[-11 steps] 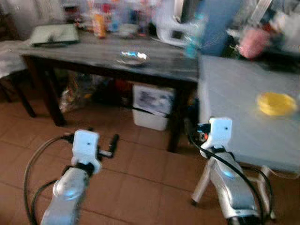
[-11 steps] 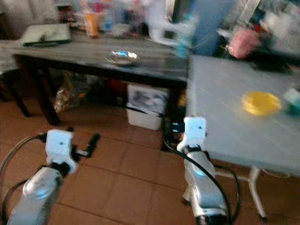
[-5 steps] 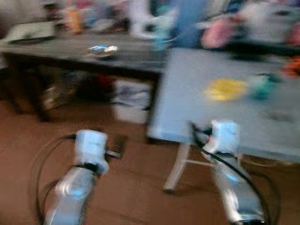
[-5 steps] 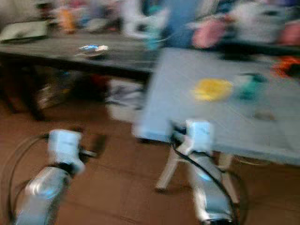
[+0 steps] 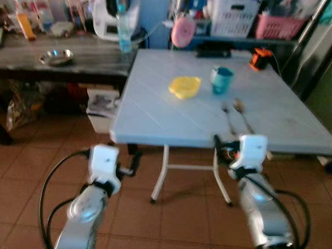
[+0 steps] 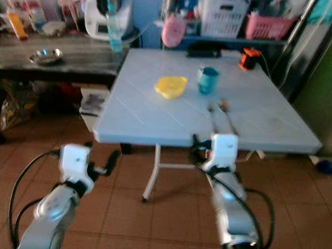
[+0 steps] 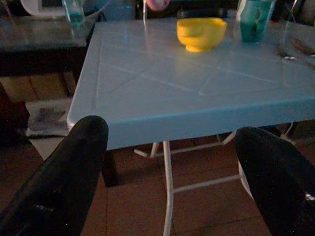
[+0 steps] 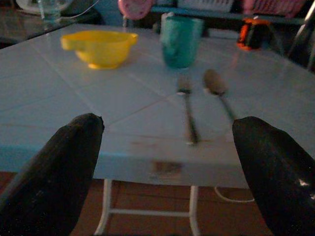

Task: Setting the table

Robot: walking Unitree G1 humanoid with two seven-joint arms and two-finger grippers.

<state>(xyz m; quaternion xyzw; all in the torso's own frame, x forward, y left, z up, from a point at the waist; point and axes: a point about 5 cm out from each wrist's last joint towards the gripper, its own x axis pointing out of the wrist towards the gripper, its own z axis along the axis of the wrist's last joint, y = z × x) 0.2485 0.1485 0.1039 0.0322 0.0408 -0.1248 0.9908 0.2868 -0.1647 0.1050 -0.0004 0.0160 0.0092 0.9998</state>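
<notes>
Since the frames one second and half a second ago, the camera has been swung to the right: the light blue table (image 5: 171,122), formerly cut off at the right edge, is now seen whole and centred, and the blur has largely cleared. No shift of the tableware itself can be established.

Nearest, the left gripper (image 7: 172,167) is held at about table-top height over the tiled floor (image 5: 176,218), short of the table's near edge, its fingers (image 7: 64,182) spread wide with nothing between them. The right gripper (image 8: 167,167) is held at the near edge, likewise spread wide and empty.

Just beyond the right gripper, a fork (image 8: 187,108) and a spoon (image 8: 216,91) are laid side by side on the tabletop, close but apart. Farther in, a teal cup (image 5: 221,80) stands upright, with a yellow bowl (image 5: 184,86) to its left, apart from it. An orange object (image 5: 259,57) is noted near the far edge. On the dark table (image 5: 31,62) to the left, a metal bowl (image 5: 56,56) is recorded.
</notes>
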